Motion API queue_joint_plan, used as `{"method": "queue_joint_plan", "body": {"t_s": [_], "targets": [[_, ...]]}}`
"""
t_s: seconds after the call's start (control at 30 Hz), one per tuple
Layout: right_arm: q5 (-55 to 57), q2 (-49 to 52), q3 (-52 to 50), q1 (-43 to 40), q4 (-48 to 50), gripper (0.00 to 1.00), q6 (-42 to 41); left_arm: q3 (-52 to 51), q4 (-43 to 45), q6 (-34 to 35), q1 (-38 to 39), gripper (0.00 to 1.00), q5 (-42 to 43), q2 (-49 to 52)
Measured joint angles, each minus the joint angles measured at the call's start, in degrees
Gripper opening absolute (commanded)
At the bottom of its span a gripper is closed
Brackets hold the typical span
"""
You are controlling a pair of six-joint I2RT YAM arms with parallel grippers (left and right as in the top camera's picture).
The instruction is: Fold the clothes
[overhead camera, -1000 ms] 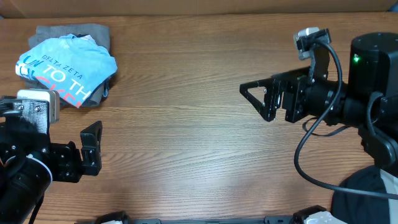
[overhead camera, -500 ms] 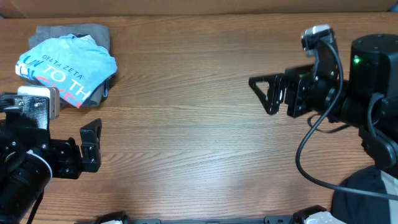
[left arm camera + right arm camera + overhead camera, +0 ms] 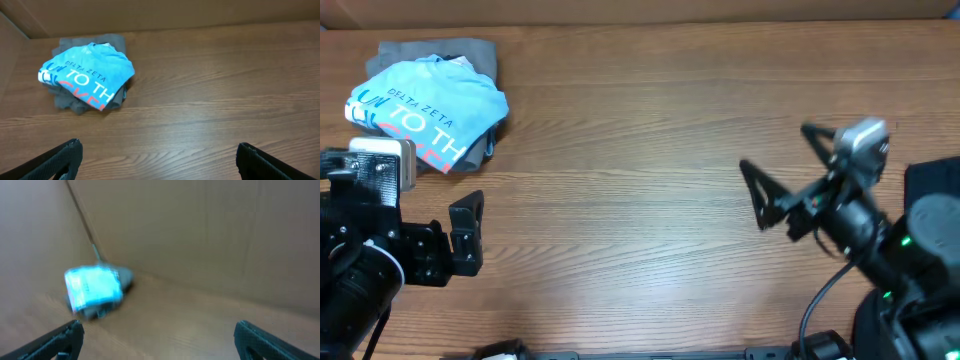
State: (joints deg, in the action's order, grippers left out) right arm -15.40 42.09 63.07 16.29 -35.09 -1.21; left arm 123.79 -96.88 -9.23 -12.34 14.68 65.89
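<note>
Wooden table [image 3: 640,200] with the clothes [image 3: 425,105] piled in its far-left corner, near and ahead-left of the left gripper [image 3: 467,237], jaws spread wide and empty, and well apart from the right gripper [image 3: 782,165], equally wide and empty.

The light blue T-shirt [image 3: 425,108], bundled on top of a grey piece [image 3: 480,52], lies on the wooden surface [image 3: 620,120] near the spread-fingered left end effector [image 3: 468,236] and well apart from the tilted, wide-spread right end effector [image 3: 775,150], touching neither.
</note>
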Motion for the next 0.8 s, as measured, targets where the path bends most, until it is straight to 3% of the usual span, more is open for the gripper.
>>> {"method": "queue_joint_plan", "body": {"t_s": [0.23, 0.5, 0.8], "targets": [[5.0, -12.9, -17.9, -1.6, 2.5, 1.0, 0.2, 0.0, 0.0, 0.0, 0.0, 1.0, 0.0, 0.0], [6.6, -29.4, -36.0, -3.4, 18.1, 1.0, 0.2, 0.0, 0.0, 0.0, 0.0, 1.0, 0.0, 0.2], [5.5, -40.8, -53.9, -3.5, 29.7, 1.0, 0.2, 0.0, 0.0, 0.0, 0.0, 1.0, 0.0, 0.3]]}}
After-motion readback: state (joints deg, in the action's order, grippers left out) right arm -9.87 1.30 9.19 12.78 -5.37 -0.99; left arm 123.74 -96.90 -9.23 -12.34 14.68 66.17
